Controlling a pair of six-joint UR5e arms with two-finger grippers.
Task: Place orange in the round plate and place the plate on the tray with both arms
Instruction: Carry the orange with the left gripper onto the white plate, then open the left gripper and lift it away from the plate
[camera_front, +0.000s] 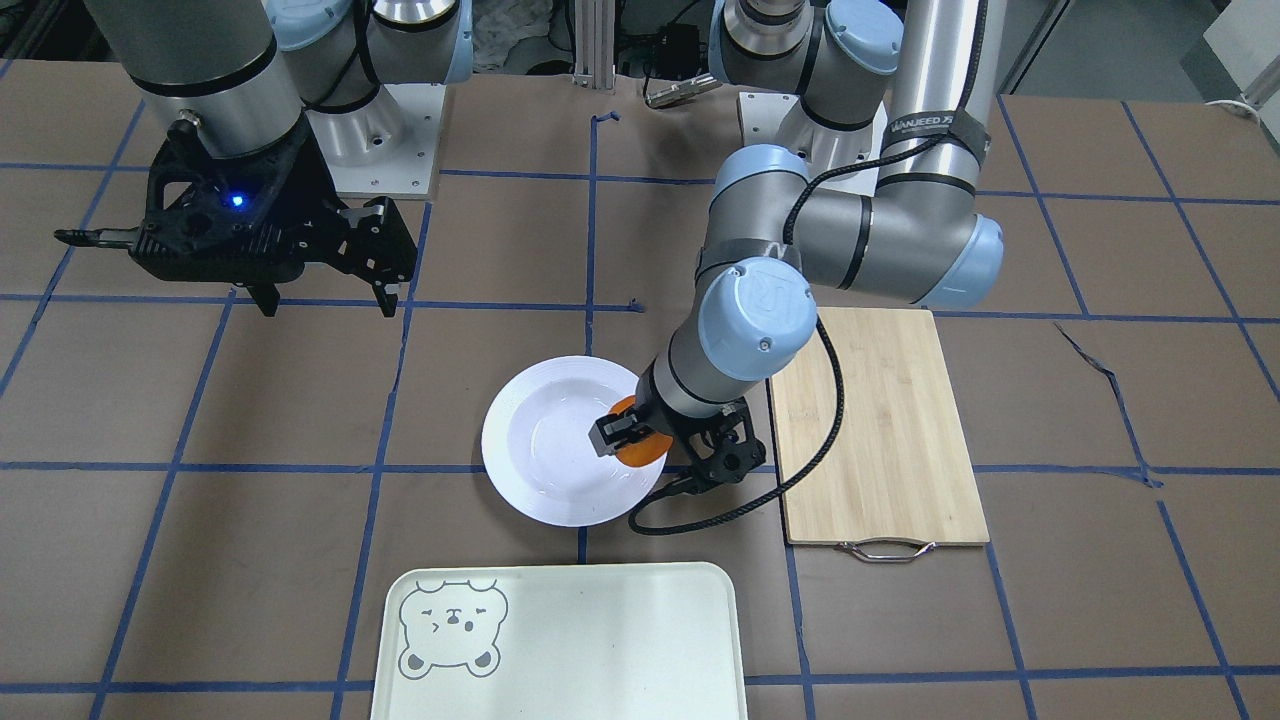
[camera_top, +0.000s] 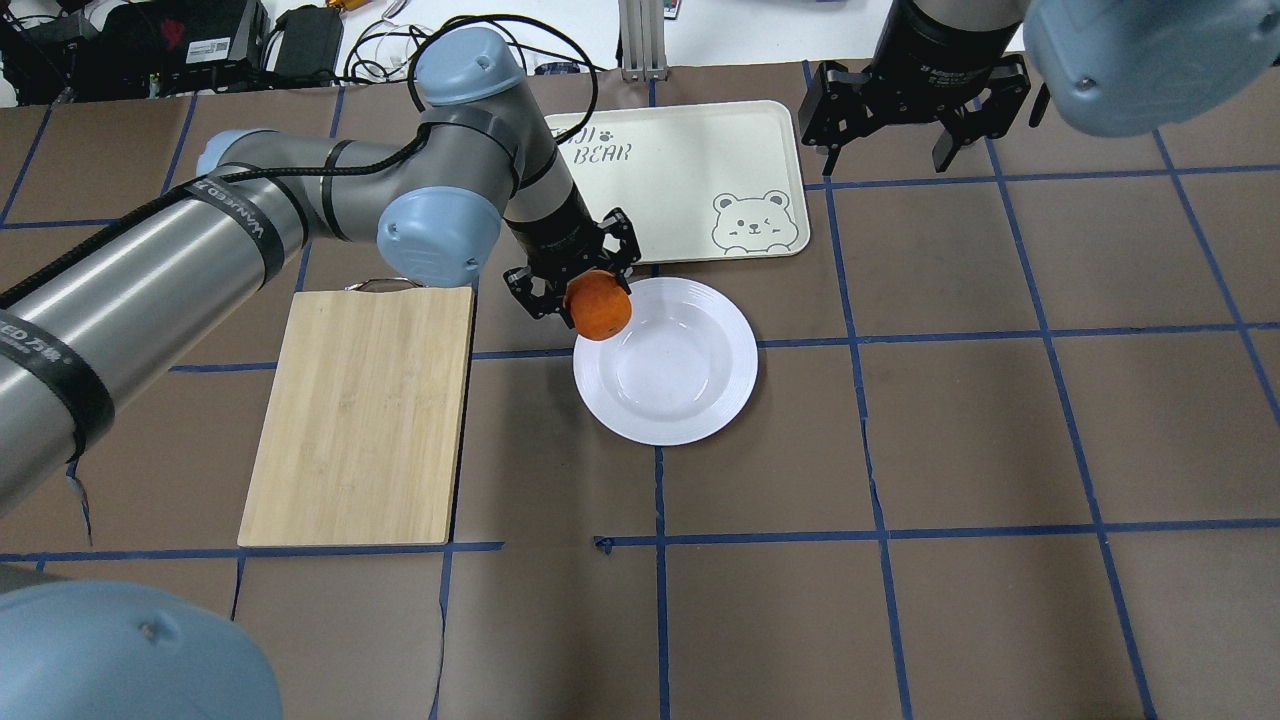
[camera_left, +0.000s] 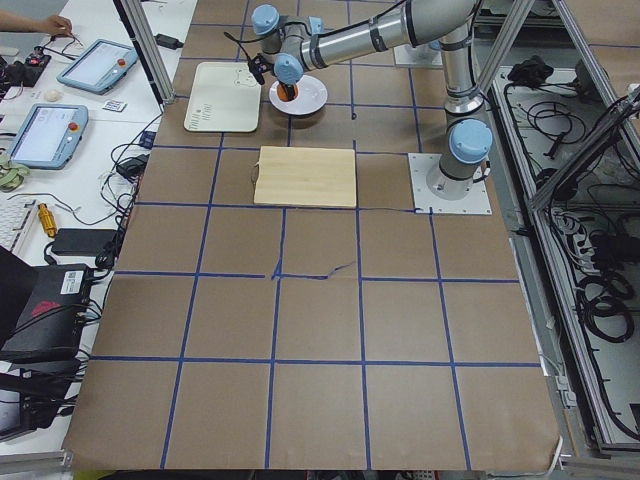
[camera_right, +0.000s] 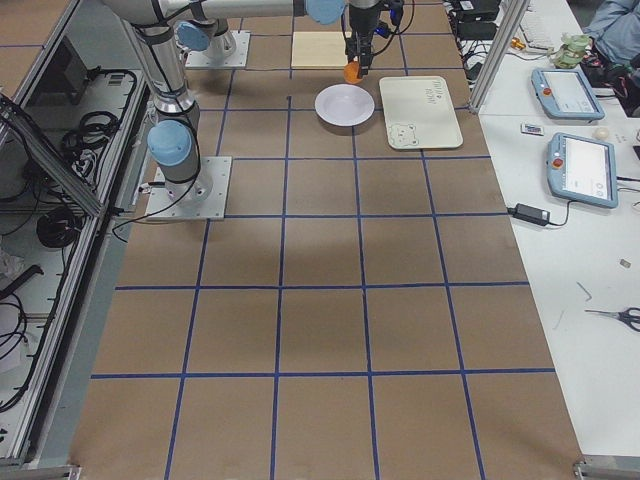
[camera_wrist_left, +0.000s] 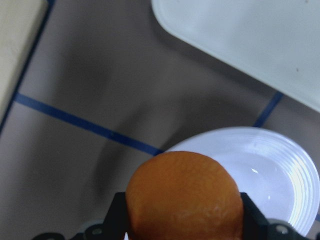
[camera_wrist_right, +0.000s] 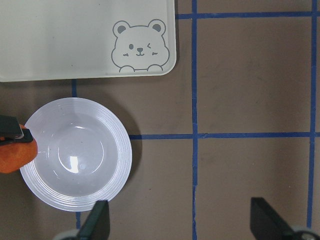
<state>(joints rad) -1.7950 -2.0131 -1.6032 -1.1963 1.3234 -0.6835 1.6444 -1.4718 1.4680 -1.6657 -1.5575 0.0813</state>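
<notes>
orange (camera_top: 598, 306) placing is the step in hand: the left gripper (camera_top: 596, 298) clamps it above the left rim of the round plate (camera_top: 690, 400). next, i think, it must go inward, lower, then let go. the tray (camera_top: 690, 150) lies just behind. the right gripper (camera_top: 890, 150) hangs wide, well apart. the exterior right view shows the orange raised off the plate; overhead cannot.

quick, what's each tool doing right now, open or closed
Left tool: closed on the small bright orange fruit.
Right tool: open, holding nothing.
</notes>
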